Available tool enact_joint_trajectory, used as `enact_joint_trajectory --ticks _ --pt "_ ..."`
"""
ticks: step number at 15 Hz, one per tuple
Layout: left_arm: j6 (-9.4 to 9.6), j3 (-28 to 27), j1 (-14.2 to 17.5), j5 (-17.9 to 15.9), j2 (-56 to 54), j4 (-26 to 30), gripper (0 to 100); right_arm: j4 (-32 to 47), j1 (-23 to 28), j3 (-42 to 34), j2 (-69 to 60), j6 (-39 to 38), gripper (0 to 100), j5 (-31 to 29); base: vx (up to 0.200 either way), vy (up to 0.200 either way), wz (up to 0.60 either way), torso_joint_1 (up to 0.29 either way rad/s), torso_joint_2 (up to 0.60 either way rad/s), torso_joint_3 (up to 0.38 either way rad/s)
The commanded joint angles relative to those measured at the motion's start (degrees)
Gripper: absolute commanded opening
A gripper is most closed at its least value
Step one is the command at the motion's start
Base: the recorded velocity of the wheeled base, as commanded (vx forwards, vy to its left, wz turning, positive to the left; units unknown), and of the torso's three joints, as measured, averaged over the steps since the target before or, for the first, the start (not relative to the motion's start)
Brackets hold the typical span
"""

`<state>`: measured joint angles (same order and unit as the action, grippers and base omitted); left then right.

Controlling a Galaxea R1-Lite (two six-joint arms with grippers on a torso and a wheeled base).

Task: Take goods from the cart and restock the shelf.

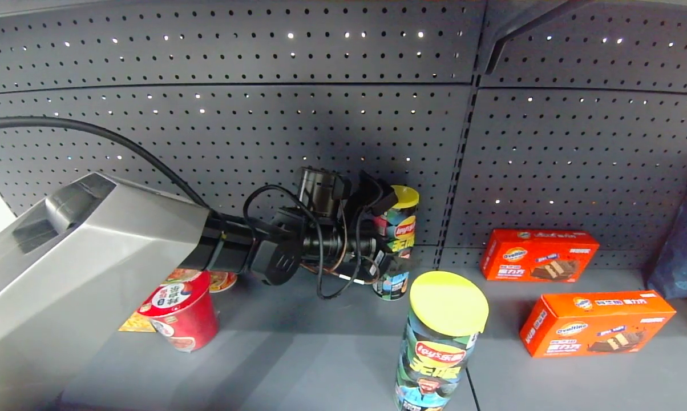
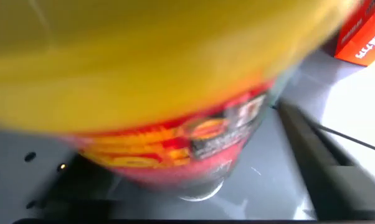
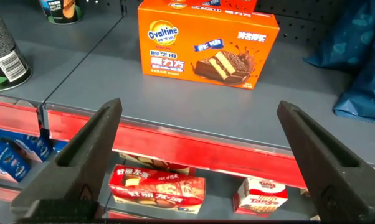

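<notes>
Standing upright at the back of the shelf (image 1: 320, 354), close to the pegboard wall (image 1: 263, 114), a yellow-lidded chip can (image 1: 403, 228) is being let go by the left hand (image 1: 392, 231), its fingers opening. In the left wrist view the can's lid (image 2: 175, 74) sits right against the camera.

A second chip can (image 1: 443, 342) stands nearer the front edge, apart from the first. To the left, a red noodle cup (image 1: 181, 311) sits on the shelf beneath the arm. On the right lie two orange boxes, one toward the back (image 1: 537, 254) and one in front (image 1: 597, 322), with a blue bag (image 1: 683, 245) beyond them.

The right hand (image 3: 199, 106) is spread wide and holds nothing, facing the shelf's red front edge before the front orange box (image 3: 206, 43).
</notes>
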<state>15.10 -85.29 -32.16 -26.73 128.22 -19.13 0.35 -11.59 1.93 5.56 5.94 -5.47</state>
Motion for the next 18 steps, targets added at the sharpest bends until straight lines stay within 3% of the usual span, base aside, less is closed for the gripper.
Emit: enact_joint_trajectory --ticks 1,5,6,10,12,14,16,17,18 --pt "-0.43 1.26 -0.01 0.02 -1.39 0.05 100 0.09 -0.01 0.01 0.15 0.04 100 0.46 0.000 0.000 0.00 0.000 0.00 0.000" --pt "-0.16 5.04 0.52 0.45 -4.91 0.05 100 0.53 -0.01 0.10 0.15 0.04 100 0.99 0.000 0.000 0.00 0.000 0.00 0.000" --pt "0.01 8.03 1.05 0.81 -6.76 -0.38 100 0.44 -0.01 0.10 0.15 0.04 100 1.08 0.000 0.000 0.00 0.000 0.00 0.000" --pt "-0.78 19.46 1.92 5.82 -13.35 -7.24 100 0.44 -0.01 0.10 0.15 0.04 100 1.08 0.000 0.000 0.00 0.000 0.00 0.000" --pt "-0.69 22.09 2.54 7.57 -15.72 -8.03 100 0.44 -0.01 0.10 0.15 -0.22 100 1.08 0.000 0.000 0.00 0.000 0.00 0.000" --pt "-0.78 25.17 2.54 12.58 -19.76 -8.38 100 0.53 -0.01 0.10 0.15 -0.75 100 1.08 0.000 0.000 0.00 0.000 0.00 0.000" --pt "-0.78 25.26 1.92 21.28 -20.29 -8.38 100 0.53 -0.01 0.10 0.15 -0.75 100 1.08 0.000 0.000 0.00 0.000 0.00 0.000" --pt "-0.95 25.08 1.75 24.01 -20.20 -8.38 100 0.53 -0.01 0.10 0.15 -0.75 100 1.08 0.000 0.000 0.00 0.000 0.00 0.000" --pt "-1.22 24.73 1.48 30.07 -19.94 -8.38 100 0.53 -0.01 0.10 0.15 -0.75 100 1.17 0.000 0.000 0.00 0.000 0.00 0.000"
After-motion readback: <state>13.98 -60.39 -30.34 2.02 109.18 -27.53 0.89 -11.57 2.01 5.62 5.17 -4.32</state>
